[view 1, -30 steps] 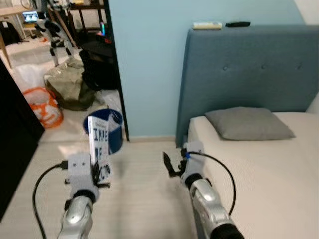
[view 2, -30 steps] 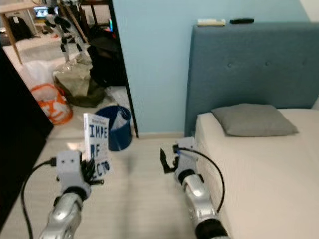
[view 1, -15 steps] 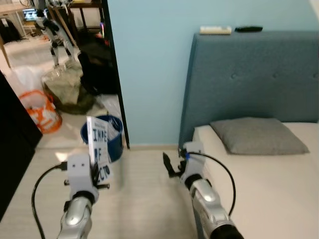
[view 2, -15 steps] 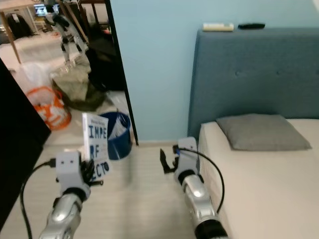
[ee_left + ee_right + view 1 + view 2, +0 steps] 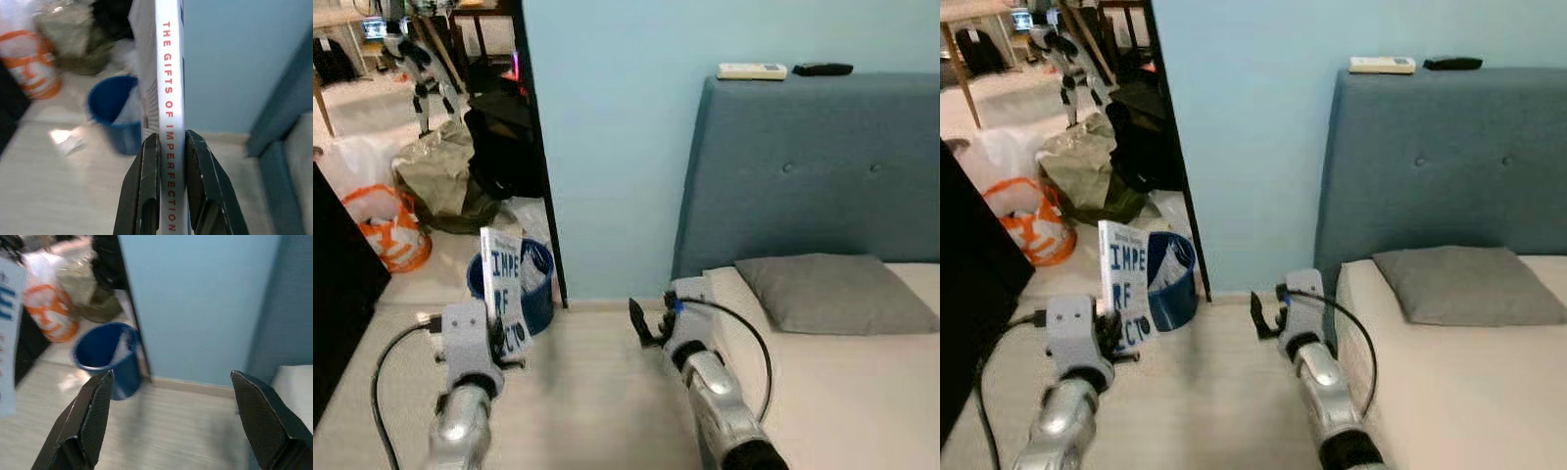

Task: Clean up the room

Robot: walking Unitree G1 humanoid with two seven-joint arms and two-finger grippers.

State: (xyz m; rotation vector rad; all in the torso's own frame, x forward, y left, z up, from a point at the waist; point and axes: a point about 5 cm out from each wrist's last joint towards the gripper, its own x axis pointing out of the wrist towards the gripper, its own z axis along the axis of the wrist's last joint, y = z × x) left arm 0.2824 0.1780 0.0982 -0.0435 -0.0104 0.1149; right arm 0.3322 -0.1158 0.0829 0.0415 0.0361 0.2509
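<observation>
My left gripper (image 5: 166, 186) is shut on a white book (image 5: 505, 294) with blue letters on its cover, held upright above the pale floor at the lower left. The book's spine (image 5: 168, 98) with red lettering sits clamped between the two black fingers (image 5: 146, 186). My right gripper (image 5: 638, 324) hangs open and empty over the floor beside the bed's near corner, its fingers (image 5: 90, 416) wide apart. Behind the book stands a blue bin (image 5: 1172, 282) with white paper in it.
A bed (image 5: 842, 392) with a grey pillow (image 5: 832, 293) and blue headboard (image 5: 803, 176) is on the right; two remotes (image 5: 752, 70) lie on top of it. A light blue wall (image 5: 607, 127) faces me. Bags (image 5: 435, 176), an orange-white bag (image 5: 384, 227) and a dark panel (image 5: 337, 294) crowd the left.
The camera has shifted closer to the wall and bin, so the whole scene moved. Both arms keep their pose; the book stays clamped in the left gripper.
</observation>
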